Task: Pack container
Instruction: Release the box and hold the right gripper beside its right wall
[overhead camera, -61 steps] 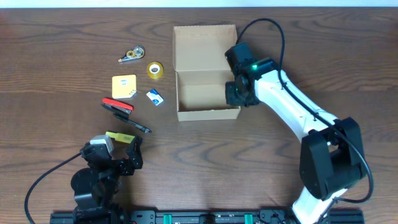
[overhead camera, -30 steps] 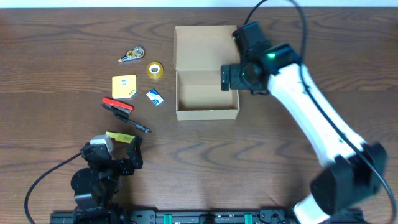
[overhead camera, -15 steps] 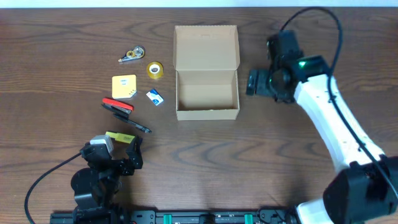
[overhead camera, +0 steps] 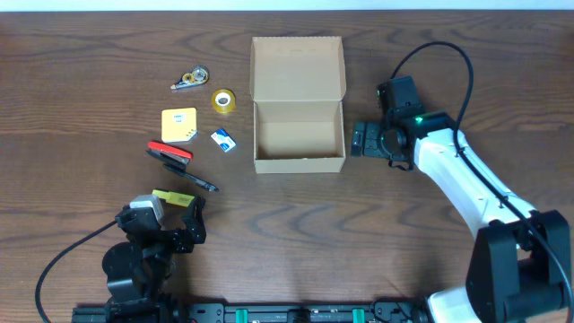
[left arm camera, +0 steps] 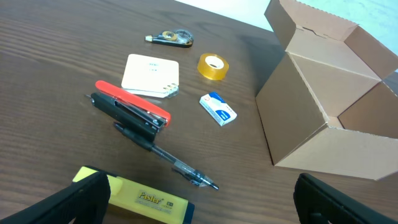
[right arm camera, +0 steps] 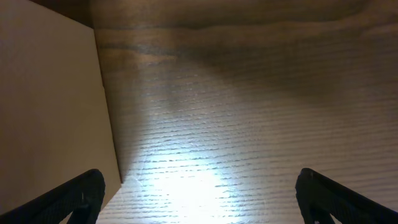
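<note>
The container (overhead camera: 300,164) is a tan cardboard box at the table's centre, with its lid flap folded back and nothing visible inside. In the left wrist view the container (left arm camera: 323,106) stands at the right. My right gripper (overhead camera: 362,140) is open and empty, low over the table just right of the box. The box's outer wall (right arm camera: 50,93) fills the left of the right wrist view, beside my right gripper (right arm camera: 199,202). At the near left my left gripper (overhead camera: 167,213) is open. A yellow highlighter (left arm camera: 140,198) lies by the inner side of one fingertip of my left gripper (left arm camera: 202,205).
Left of the box lie a correction tape (overhead camera: 190,78), a yellow tape roll (overhead camera: 223,100), a yellow notepad (overhead camera: 178,125), a small blue-white packet (overhead camera: 223,140), a red-black stapler (overhead camera: 169,154) and a pen (overhead camera: 193,180).
My right gripper has come out of the box, swung off to the right, then come back to just right of the box's right wall. The left arm and the items have not moved.
</note>
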You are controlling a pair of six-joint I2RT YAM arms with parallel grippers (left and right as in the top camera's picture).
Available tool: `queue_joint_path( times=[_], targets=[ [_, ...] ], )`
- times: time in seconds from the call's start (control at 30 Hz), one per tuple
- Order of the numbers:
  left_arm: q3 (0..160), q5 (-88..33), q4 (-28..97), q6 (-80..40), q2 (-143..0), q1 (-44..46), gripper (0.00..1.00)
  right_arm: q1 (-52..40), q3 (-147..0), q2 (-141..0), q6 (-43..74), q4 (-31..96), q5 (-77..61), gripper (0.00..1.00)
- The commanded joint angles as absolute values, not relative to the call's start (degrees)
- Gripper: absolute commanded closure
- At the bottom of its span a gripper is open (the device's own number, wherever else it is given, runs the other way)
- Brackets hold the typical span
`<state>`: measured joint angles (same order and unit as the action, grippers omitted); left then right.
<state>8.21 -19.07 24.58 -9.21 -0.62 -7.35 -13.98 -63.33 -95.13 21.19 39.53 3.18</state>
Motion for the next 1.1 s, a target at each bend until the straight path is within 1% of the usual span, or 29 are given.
queue_joint_path(
  times=[0.0,0.67,1.07],
  targets=[
    [7.11,-18.9,24.56,-9.43,-0.21,-7.38,0.05,-13.89,-62.94,-95.9,18.28,38.72,3.2,0.01],
    [7.11,-18.9,24.56,-9.43,-0.21,-7.38,0.05,-13.89,-62.92,-100.2,16.64,28.64,5.82,0.01],
    [7.11,-18.9,24.56,-9.43,-0.21,-7.38,0.05,-13.41,-62.72,-100.47,16.69,27.0,7.11,0.01]
  ],
)
